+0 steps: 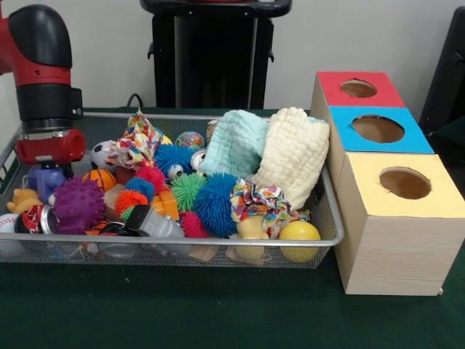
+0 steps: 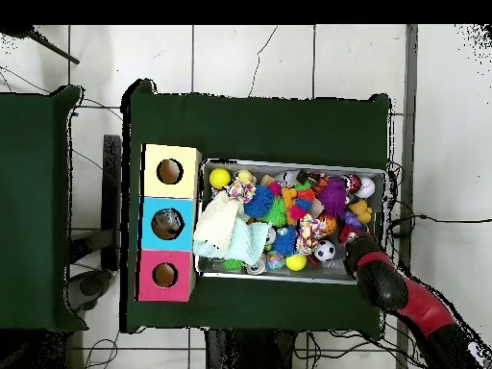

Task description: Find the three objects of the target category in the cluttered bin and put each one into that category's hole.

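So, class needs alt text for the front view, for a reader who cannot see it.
A wire mesh bin sits full of bright toys, spiky balls and two folded cloths. A red and black robot arm hangs over its left end. To the right stands a row of three wooden boxes, each with a round hole on top: red, blue, yellow.

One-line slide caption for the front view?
Red and black robot arm lowered over the left end of a wire mesh bin of toys and cloths, beside three wooden hole-topped boxes.

The bin (image 1: 320, 236) is thin wire mesh, shiny at the rim. Inside it, two folded cloths (image 1: 269, 149) look soft and bumpy, and a yellow ball (image 1: 299, 234) looks smooth. Beside the bin, the wooden boxes (image 1: 392, 247) have matt coloured tops. The bench (image 1: 182, 313) wears dull green cloth.
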